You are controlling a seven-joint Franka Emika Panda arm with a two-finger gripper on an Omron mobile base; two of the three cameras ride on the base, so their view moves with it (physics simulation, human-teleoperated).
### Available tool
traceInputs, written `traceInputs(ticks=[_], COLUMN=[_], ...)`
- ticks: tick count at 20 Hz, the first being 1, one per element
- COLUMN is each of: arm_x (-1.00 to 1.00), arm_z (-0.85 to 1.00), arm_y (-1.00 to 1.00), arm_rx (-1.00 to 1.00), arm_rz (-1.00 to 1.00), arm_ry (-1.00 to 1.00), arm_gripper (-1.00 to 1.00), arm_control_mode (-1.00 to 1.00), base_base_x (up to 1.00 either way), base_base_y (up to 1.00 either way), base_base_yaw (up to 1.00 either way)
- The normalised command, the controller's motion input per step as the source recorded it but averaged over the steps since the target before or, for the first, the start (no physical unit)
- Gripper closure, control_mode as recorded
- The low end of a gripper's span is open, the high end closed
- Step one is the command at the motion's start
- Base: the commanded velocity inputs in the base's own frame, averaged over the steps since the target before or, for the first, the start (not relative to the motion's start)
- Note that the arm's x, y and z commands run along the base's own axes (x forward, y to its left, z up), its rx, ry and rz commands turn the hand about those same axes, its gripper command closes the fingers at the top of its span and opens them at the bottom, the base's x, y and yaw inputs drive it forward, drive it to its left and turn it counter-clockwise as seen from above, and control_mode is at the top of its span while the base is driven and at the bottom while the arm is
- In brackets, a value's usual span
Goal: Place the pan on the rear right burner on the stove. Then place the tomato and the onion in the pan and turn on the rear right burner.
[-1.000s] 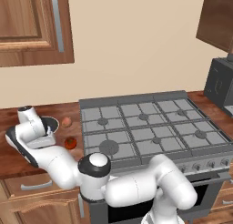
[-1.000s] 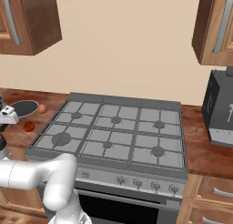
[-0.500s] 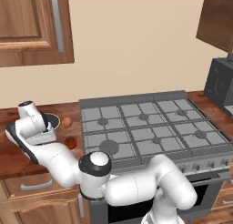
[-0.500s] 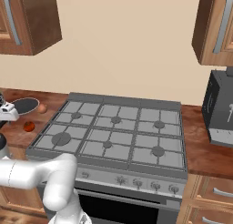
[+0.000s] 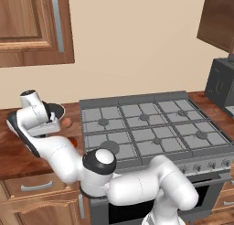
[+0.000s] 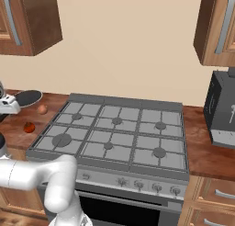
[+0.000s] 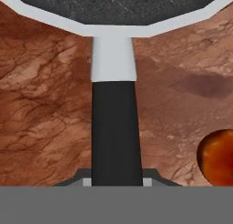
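Gripping pan [image 7: 113, 127] handle, claw [image 7: 114, 182]

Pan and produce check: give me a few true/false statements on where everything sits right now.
1. The pan sits on the rear right burner. False: it is over the wooden counter left of the stove.
2. The pan's handle runs between the claw tips in the hand view. True.
3. The tomato lies in the pan. False: it is on the counter.
4. The onion lies on the counter near the stove's left edge. True.
5. All six grates are bare. True.
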Motion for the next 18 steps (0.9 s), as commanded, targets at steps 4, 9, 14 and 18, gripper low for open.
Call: traceInputs(ticks=[4, 9, 14, 18], arm_x=[-0.13, -0.28, -0.33, -0.37], arm_z=[0.27, 0.04, 0.00, 0.02], arm_y=[-0.52, -0.94, -1.00, -1.00], arm_rx=[0.00, 0.00, 0.01, 0.01], arm_rz=[-0.04, -0.04, -0.03, 0.00], arm_ry=[-0.07, -0.03, -0.05, -0.19], arm_gripper=[1.00, 1.00, 1.00, 1.00], arm_control_mode=[-1.00, -1.00, -1.00, -1.00], base_base_x=[0.00, 0.00, 0.00, 0.00], base_base_y=[0.00, 0.00, 0.00, 0.00], base_base_yaw=[0.00, 0.00, 0.00, 0.00])
